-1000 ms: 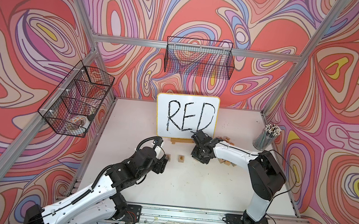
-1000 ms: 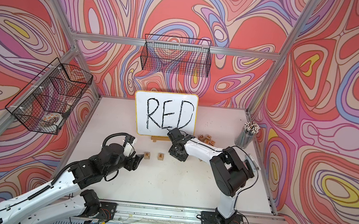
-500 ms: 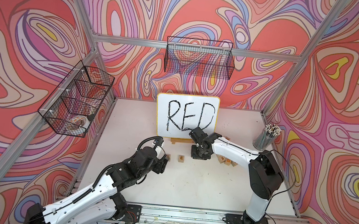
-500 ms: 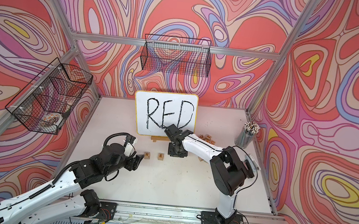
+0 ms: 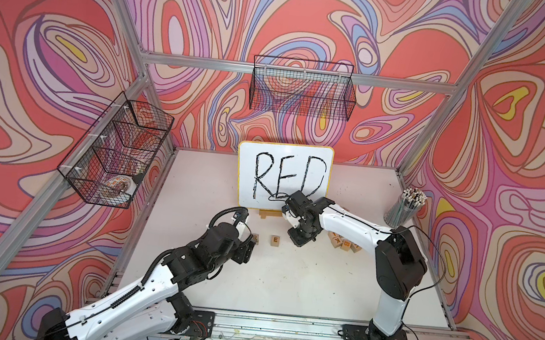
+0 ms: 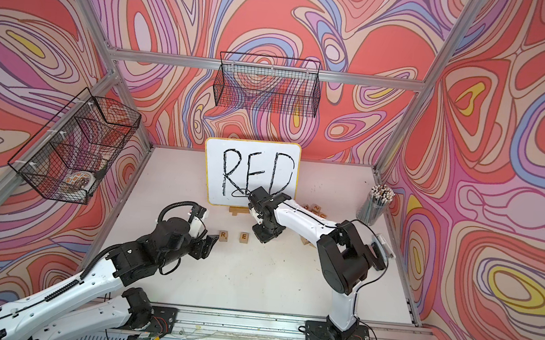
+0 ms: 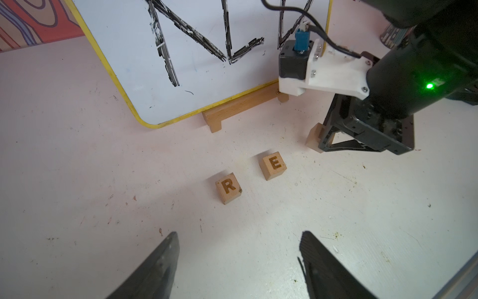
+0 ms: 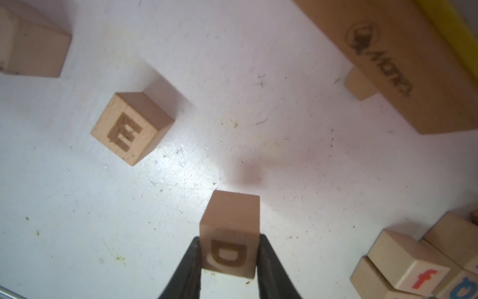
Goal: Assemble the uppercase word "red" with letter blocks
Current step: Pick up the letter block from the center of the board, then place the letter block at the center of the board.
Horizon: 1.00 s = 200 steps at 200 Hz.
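Right wrist view: right pincer (image 8: pixel 229 239) clamped on the D block (image 8: pixel 230 214) over the worktop (image 8: pixel 297 155); set down crooked, it could nudge the E block (image 8: pixel 132 126). Left pincer (image 7: pixel 239 234) gapes, empty.

Whiteboard (image 5: pixel 284 179) reads RED; letters mark R block (image 7: pixel 228 188), E block (image 7: pixel 273 165), D block (image 8: pixel 230 243).

Found the R block (image 6: pixel 223 235) and E block (image 6: pixel 244 237) side by side on the surface (image 6: pixel 252 279) before the white board (image 6: pixel 250 172), right hand (image 6: pixel 265 238) just beside the E block, left hand (image 6: pixel 212 239) near the R block.
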Each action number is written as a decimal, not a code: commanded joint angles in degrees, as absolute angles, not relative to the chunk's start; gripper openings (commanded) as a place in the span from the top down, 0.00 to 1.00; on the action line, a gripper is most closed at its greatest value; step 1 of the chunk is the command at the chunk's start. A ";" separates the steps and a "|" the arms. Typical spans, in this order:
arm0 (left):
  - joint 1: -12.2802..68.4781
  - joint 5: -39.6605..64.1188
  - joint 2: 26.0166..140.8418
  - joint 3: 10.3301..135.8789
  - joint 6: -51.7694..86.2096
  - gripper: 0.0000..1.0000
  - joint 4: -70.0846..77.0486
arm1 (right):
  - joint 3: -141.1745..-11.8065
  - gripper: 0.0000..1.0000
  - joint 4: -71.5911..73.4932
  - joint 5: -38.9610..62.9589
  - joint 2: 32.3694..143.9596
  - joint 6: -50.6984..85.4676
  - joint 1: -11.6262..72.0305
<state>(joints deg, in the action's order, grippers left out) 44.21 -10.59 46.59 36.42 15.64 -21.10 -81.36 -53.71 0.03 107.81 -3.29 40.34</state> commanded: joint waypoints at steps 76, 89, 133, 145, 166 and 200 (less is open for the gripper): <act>43.95 -12.17 46.14 37.52 15.47 0.24 -23.38 | -79.08 0.68 -48.44 -0.70 109.54 -18.58 40.53; 43.93 -12.21 46.31 37.58 15.56 0.24 -23.39 | -78.55 0.68 -47.40 -0.60 109.69 -18.72 40.51; 43.97 -12.39 46.40 37.57 15.56 0.24 -23.55 | -76.14 0.67 -45.75 0.23 109.29 -18.88 40.08; 43.94 -12.33 46.67 37.66 15.56 0.24 -23.55 | -75.74 0.67 -45.57 0.26 109.15 -18.83 39.99; 43.93 -12.33 46.85 37.62 15.47 0.24 -23.61 | -75.42 0.65 -45.27 0.22 108.99 -18.98 39.81; 43.90 -12.39 46.66 37.68 15.56 0.24 -23.66 | -74.63 0.61 -44.05 -1.34 108.60 -19.10 39.74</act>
<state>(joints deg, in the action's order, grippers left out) 44.21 -11.60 46.61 36.42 15.64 -21.69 -76.01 -45.52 -0.49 108.88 -18.61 40.07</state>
